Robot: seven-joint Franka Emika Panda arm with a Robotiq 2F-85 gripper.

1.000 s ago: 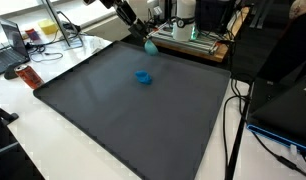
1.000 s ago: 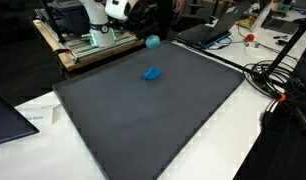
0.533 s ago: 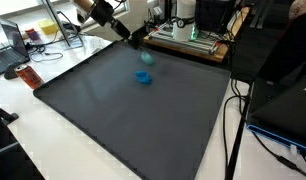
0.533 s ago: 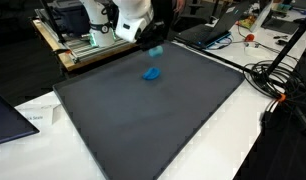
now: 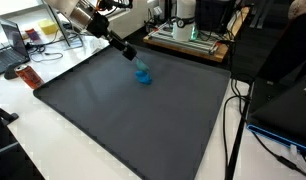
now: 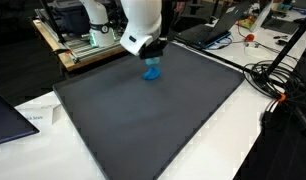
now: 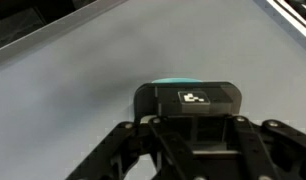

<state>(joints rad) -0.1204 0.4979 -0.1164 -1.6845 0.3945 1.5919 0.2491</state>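
My gripper (image 5: pixel 135 61) hangs low over the far part of the dark grey mat (image 5: pixel 123 120), shut on a small teal rounded object (image 5: pixel 140 67). Right beneath and just beyond it, a small blue object (image 5: pixel 145 78) lies on the mat; whether the two touch I cannot tell. In the exterior view from the opposite side the gripper (image 6: pixel 152 58) stands directly above the blue object (image 6: pixel 151 73). In the wrist view the gripper (image 7: pixel 188 100) fills the lower half, and only a teal sliver (image 7: pixel 178 82) of the held object shows past the marker block.
A wooden board with lab equipment (image 5: pixel 188 35) borders the mat's far edge. A laptop (image 5: pixel 11 50) and a red item (image 5: pixel 29 76) sit on the white table beside the mat. Cables (image 5: pixel 233 130) run along the other side, and another laptop (image 6: pixel 208 32) stands near a far corner.
The arm has swung from the mat's far edge inward and down, carrying the teal object until it is just over the blue object. The blue object has not moved.
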